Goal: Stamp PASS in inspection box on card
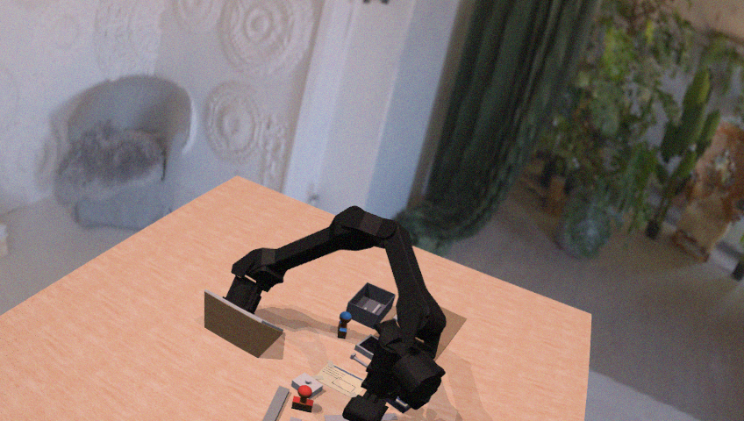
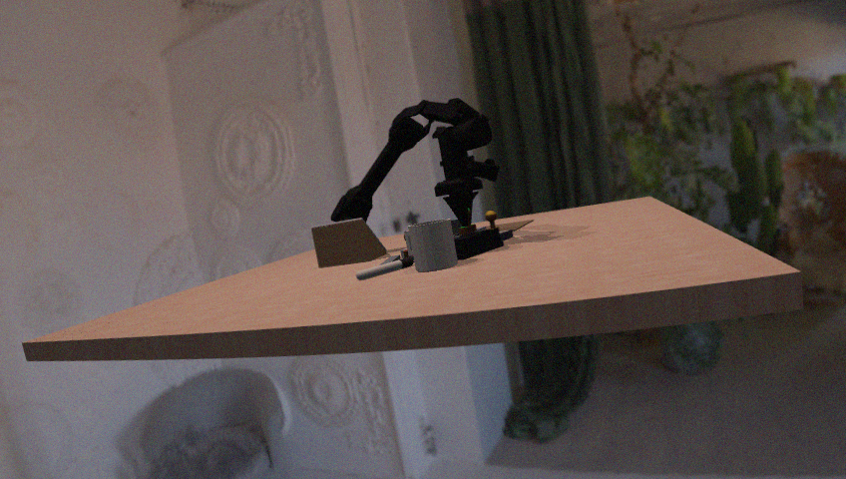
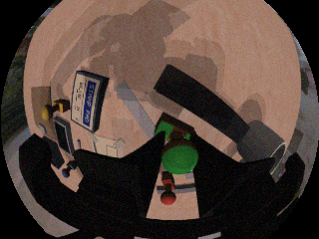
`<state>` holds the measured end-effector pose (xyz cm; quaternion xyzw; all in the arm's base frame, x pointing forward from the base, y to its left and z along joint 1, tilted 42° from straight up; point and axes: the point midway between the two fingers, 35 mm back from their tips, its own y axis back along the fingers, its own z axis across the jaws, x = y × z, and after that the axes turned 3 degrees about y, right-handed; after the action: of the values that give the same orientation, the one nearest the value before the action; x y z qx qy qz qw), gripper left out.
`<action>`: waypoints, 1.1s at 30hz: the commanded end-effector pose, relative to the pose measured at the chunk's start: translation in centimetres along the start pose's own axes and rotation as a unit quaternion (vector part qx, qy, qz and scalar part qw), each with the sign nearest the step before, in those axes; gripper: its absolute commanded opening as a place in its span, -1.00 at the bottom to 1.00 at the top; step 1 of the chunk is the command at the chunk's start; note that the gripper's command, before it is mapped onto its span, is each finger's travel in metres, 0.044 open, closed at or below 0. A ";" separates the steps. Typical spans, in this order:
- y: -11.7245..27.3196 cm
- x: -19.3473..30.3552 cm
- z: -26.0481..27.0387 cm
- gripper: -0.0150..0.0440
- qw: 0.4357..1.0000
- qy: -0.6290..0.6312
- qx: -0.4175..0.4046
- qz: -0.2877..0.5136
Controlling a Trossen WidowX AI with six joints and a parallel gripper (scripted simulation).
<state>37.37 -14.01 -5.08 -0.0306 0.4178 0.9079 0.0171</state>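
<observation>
Card (image 1: 341, 378) (image 3: 107, 145) partly hidden, its print unreadable

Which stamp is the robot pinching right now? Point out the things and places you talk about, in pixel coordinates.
The green-knobbed stamp (image 3: 179, 158): it's between the gripper's fingertips. The red (image 3: 168, 197) (image 1: 304, 391), blue (image 3: 66, 172) (image 1: 344, 317) and yellow (image 3: 46, 113) (image 2: 491, 216) ones aren't.

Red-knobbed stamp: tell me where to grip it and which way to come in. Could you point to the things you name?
Come down from above and close the gripper (image 3: 177, 135) on the narrow neck just under the round knob of the red-knobbed stamp (image 1: 303, 399) (image 3: 167, 189). It stands upright on a wider block, so the knob and neck point up, and the knob should help keep it from slipping. The gripper would first need to set down the green-knobbed stamp (image 3: 179, 158).
</observation>
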 end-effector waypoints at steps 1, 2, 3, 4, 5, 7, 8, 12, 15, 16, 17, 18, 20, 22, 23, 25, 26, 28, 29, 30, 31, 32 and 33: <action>0.2 0.0 0.0 -0.49 1.000 0.001 0.002 0.002; 0.2 0.0 0.0 -0.49 1.000 0.001 0.002 0.002; 0.3 0.0 0.0 -0.49 1.000 0.001 0.002 0.002; 0.3 0.0 0.0 -0.49 1.000 0.001 0.002 0.002; 0.4 0.0 0.0 -0.49 1.000 0.001 0.002 0.002; 0.5 0.0 0.0 -0.49 1.000 0.001 0.002 0.002; 0.5 0.0 0.0 -0.49 1.000 0.001 0.002 0.002; 0.7 0.0 0.0 -0.49 1.000 0.001 0.003 0.002; 0.9 0.1 0.0 -0.49 1.000 0.001 0.003 0.002; 0.9 0.1 0.0 -0.49 1.000 0.001 0.003 0.002; 1.0 0.1 0.0 -0.49 1.000 0.001 0.003 0.002; 1.0 0.1 0.0 -0.49 1.000 0.001 0.003 0.002; 1.1 0.1 0.0 -0.49 1.000 0.001 0.003 0.002; 1.2 0.1 0.0 -0.49 1.000 0.001 0.003 0.002; 1.3 0.1 0.0 -0.49 1.000 0.001 0.003 0.002; 1.4 0.1 0.0 -0.49 1.000 0.001 0.004 0.002; 1.4 0.1 0.0 -0.49 1.000 0.001 0.004 0.002; 1.5 0.1 0.0 -0.49 1.000 0.001 0.004 0.002; 1.6 0.1 0.0 -0.49 1.000 0.001 0.004 0.002; 1.6 0.1 0.0 -0.49 1.000 0.001 0.004 0.002; 1.7 0.1 0.0 -0.49 1.000 0.001 0.004 0.002; 1.7 0.1 0.0 -0.49 1.000 0.001 0.004 0.002; 1.8 0.1 0.0 -0.49 1.000 0.001 0.004 0.002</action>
<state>37.26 -15.07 -3.84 -0.0305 0.4203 0.9067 0.0174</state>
